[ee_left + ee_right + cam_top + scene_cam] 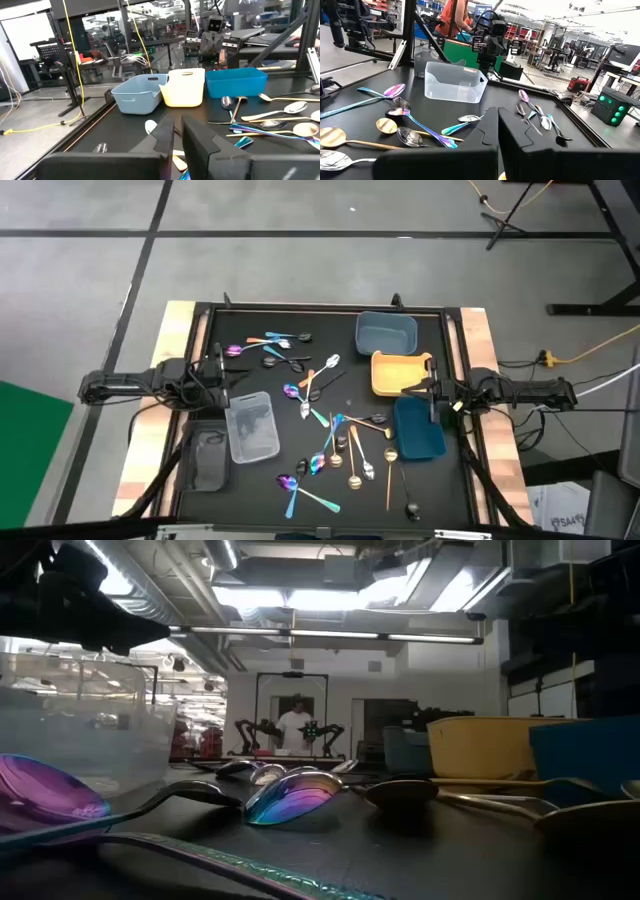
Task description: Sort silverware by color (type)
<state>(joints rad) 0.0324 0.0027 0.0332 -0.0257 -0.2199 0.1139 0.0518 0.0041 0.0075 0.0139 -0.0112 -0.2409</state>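
Observation:
Several small spoons in purple, teal, gold, black, silver and copper lie flat on the black mat. In the high view, one group (272, 346) is toward the far left, another (312, 388) is at the middle, and the largest (345, 452) is toward the near edge. An iridescent spoon bowl (290, 795) shows in the low view. My left gripper (222, 369) hovers at the table's left side, shut and empty, with spoons (272, 120) ahead of it. My right gripper (420, 388) hovers at the right side by the yellow tray, shut and empty, facing more spoons (400, 122).
A grey-blue tray (386, 332), a yellow tray (396, 372) and a blue tray (418, 430) stand on the table's right half. A clear tray (252, 426) and a dark grey tray (208, 458) stand on the left half. A person (297, 723) stands far behind the table.

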